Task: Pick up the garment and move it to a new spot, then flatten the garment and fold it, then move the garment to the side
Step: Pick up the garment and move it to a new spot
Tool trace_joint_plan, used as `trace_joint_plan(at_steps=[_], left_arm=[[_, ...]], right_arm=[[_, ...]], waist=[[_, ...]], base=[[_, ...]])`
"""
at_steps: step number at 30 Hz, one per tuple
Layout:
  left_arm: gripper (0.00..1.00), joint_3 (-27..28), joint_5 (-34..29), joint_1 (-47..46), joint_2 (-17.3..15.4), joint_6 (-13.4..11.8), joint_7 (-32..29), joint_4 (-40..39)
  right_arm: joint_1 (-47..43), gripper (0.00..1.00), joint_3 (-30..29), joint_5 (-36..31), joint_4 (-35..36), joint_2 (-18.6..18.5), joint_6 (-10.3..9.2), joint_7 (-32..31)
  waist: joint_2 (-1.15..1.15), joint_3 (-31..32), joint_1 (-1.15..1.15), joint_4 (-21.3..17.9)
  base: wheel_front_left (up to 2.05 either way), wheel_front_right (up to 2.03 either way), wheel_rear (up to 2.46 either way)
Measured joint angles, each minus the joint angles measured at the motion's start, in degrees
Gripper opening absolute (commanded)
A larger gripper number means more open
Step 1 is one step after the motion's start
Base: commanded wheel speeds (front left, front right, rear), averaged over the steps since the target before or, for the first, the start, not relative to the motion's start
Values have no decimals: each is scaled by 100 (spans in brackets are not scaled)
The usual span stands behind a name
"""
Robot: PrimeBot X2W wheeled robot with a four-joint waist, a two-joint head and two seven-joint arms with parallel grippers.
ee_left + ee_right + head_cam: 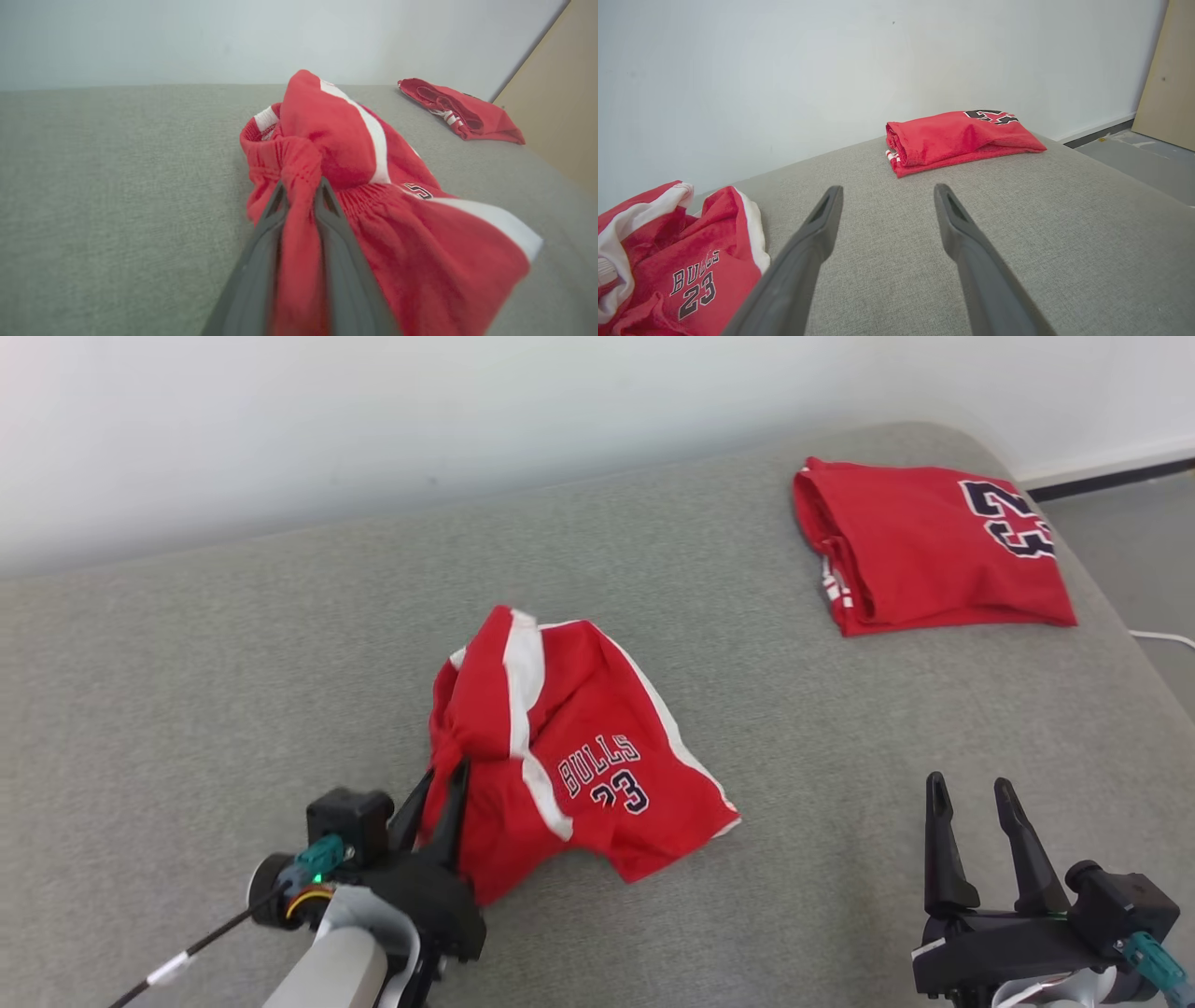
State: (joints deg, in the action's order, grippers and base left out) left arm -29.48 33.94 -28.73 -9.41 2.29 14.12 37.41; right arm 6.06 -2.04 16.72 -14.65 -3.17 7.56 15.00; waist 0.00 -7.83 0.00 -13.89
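The first step is in hand: the pick-up. The left claw [446,771] is clamped on a bunched fold of the gathered elastic waistband [299,163] of the crumpled red basketball shorts with white side stripes and a dark "BULLS 23" print [579,747]. The left wrist view shows red cloth squeezed between the two dark fingers. The shorts lie in a heap near the middle of the grey, coarse-woven, upholstered worktop [233,663], with one leg spread flat toward the right and the upper part humped and folded over itself. The right claw [969,782] hangs over bare fabric at the lower right, its fingers spread and holding nothing, well apart from the shorts.

The next move, as I judge it, calls for the left claw to open and let go of the shorts, then draw back, leaving them in a heap. With a single pinch at the waistband, the soft knit will likely hang long and swing, so any later carry should be slow. The free claw could take the far end of the waistband afterwards for flattening.

The shorts look thin, limp and slightly fuzzy, with a ribbed waistband. A neatly folded red jersey with a dark, white-edged number [924,551] sits at the far right corner, so the new spot should stay clear of it.
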Motion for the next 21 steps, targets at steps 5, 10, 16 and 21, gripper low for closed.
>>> trace_joint_plan(at_steps=[5, 10, 16, 21], left_arm=[[100, 185, -44, 157, -23, 37, 75, -122], [100, 734, -380, 418, -64, -4, 91, -916], [100, 1296, -921, 1042, -233, -27, 91, -1691], [100, 1774, -1185, 1516, -333, -81, 91, -2232]], right_arm=[[49, 100, 18, 0, -16, -29, 0, 0], [24, 100, -16, -7, -9, -80, 0, 1], [-109, 100, -42, -16, 34, -121, 0, 3], [-224, 100, -71, -23, 108, -143, 0, -44]], waist=[[0, 32, 0, 193], [0, 129, 0, 381], [0, 313, 0, 611], [0, 478, 0, 821]], base=[[0, 0, 0], [0, 0, 0], [0, 0, 0], [0, 0, 0]])
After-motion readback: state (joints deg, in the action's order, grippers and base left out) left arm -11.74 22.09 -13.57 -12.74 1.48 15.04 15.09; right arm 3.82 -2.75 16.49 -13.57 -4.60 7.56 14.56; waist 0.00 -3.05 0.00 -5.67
